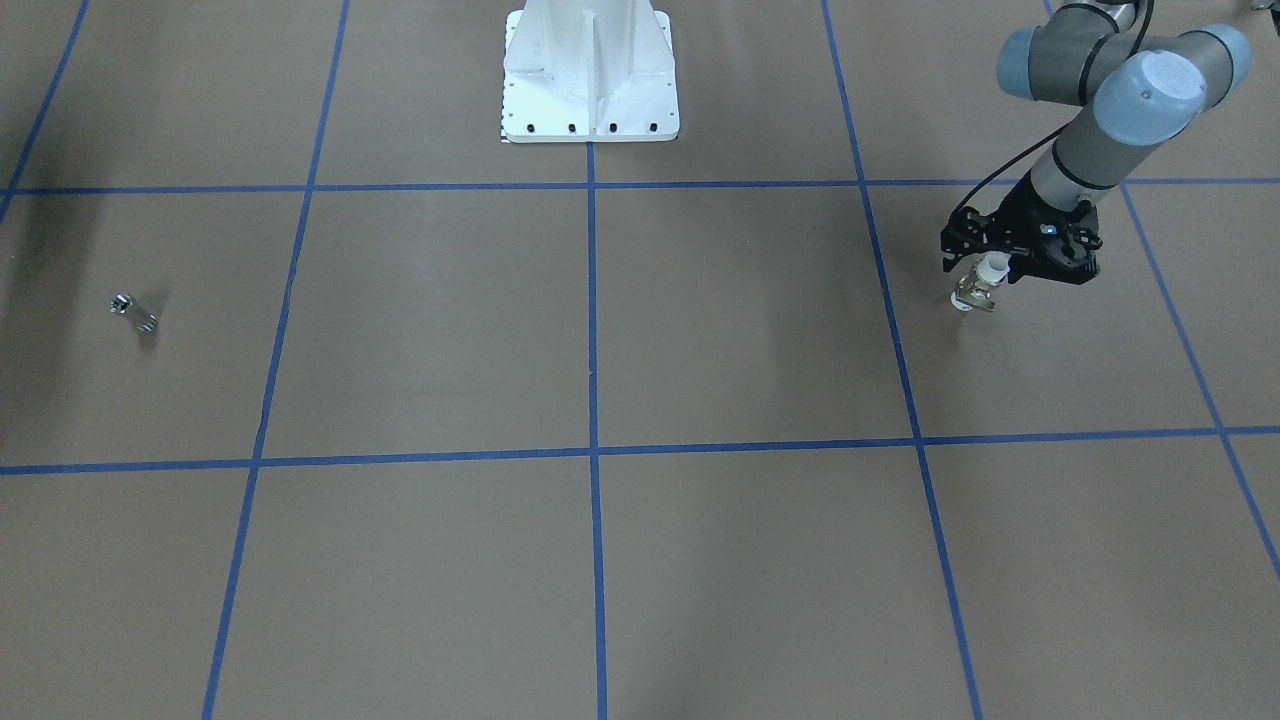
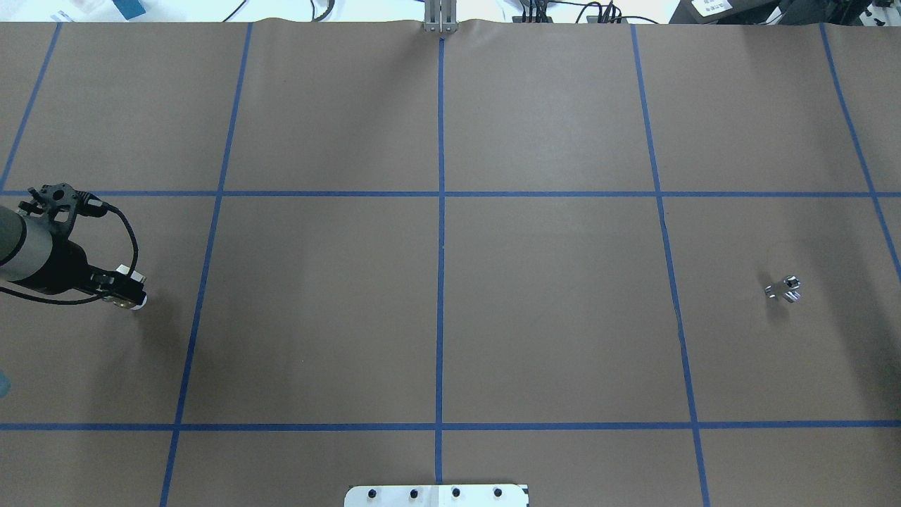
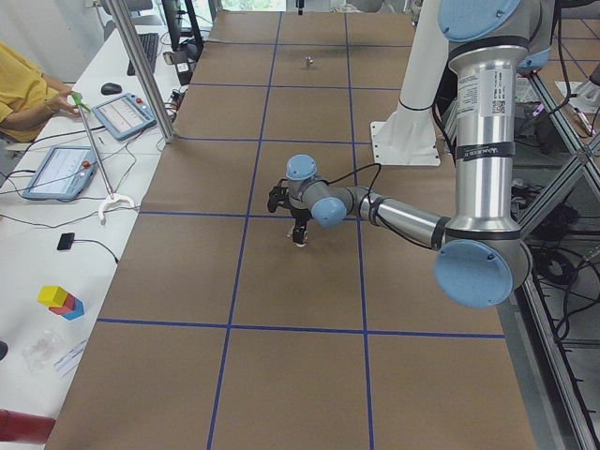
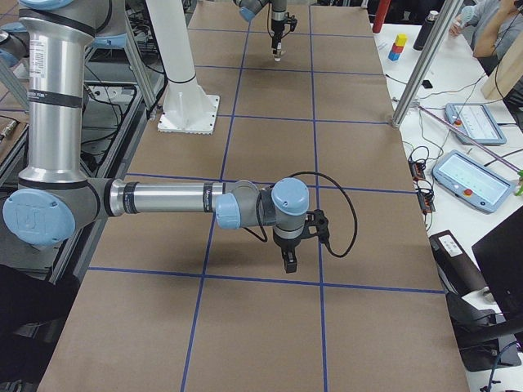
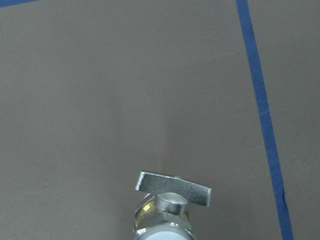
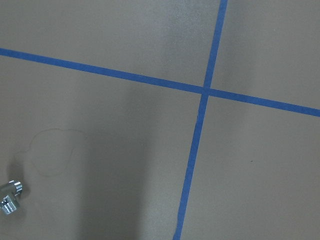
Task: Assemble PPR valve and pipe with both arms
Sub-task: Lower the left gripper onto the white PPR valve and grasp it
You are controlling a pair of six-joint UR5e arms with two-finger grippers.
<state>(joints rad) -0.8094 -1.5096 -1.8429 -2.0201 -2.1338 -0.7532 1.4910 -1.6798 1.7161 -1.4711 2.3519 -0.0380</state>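
Observation:
My left gripper (image 1: 985, 275) is open over the PPR valve (image 1: 978, 292), which is on the table at the robot's far left. The valve's white end sits between the fingers, its brass body points down. The left wrist view shows the valve's flat tab (image 5: 173, 188) over bare brown paper. The pipe (image 1: 133, 312), a small chrome stub, lies alone on the far right of the table (image 2: 783, 289). It shows at the lower left edge of the right wrist view (image 6: 10, 196). My right gripper (image 4: 290, 260) hangs above the table; I cannot tell if it is open.
The white bolted pedestal (image 1: 590, 75) stands at the robot's side of the table. Blue tape lines (image 2: 440, 211) grid the brown paper. Metal posts (image 4: 418, 65) and tablets (image 4: 472, 124) stand along the operators' edge.

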